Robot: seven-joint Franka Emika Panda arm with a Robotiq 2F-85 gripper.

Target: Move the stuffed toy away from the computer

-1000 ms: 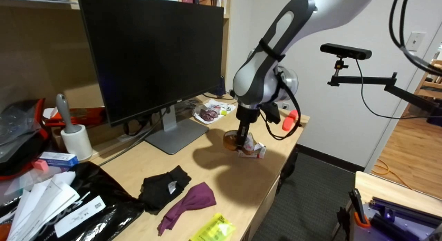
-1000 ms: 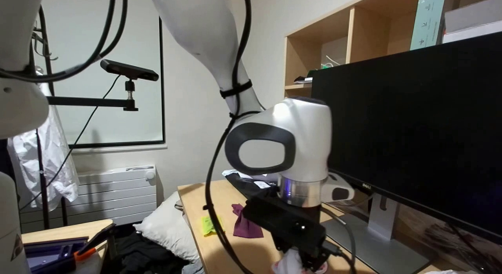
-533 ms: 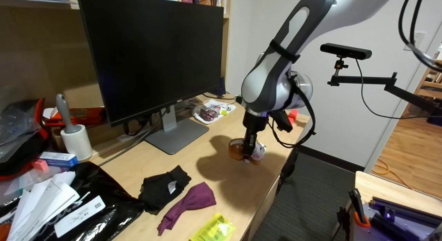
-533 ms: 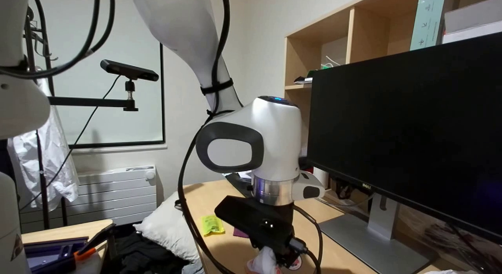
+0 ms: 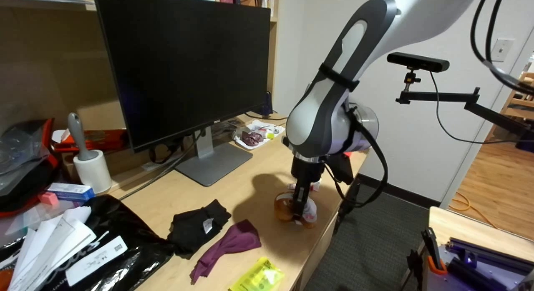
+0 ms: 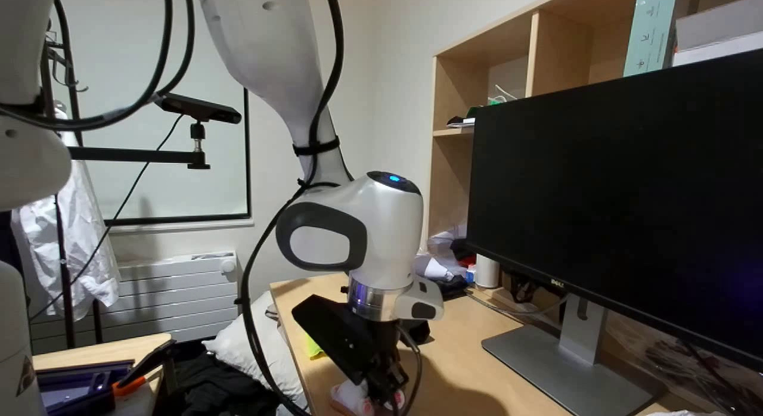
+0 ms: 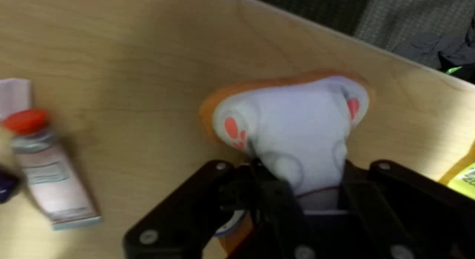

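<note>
The stuffed toy, orange-brown with a white belly and pink paw marks, is at my gripper in an exterior view (image 5: pixel 283 208), in an exterior view (image 6: pixel 350 398) and in the wrist view (image 7: pixel 297 121). My gripper (image 7: pixel 297 170) has its fingers pressed on both sides of the toy's body; it also shows pointing down in an exterior view (image 5: pixel 298 214). The toy is at or just above the desk near its front edge; contact with the desk is unclear. The computer, a big black monitor on a grey stand, shows in both exterior views (image 5: pixel 187 74) (image 6: pixel 620 225), apart from the toy.
A small tube with a red cap (image 7: pixel 55 173) lies beside the toy. A black cloth (image 5: pixel 198 226), a purple cloth (image 5: pixel 229 247) and a yellow packet (image 5: pixel 260 276) lie on the desk (image 5: pixel 267 253). A white tray (image 5: pixel 258 132) stands near the monitor's base. A red object is partly behind the arm.
My gripper has carried the toy along the desk, away from the tray end and toward the cloths and yellow packet. The small tube stays behind and is now uncovered.
</note>
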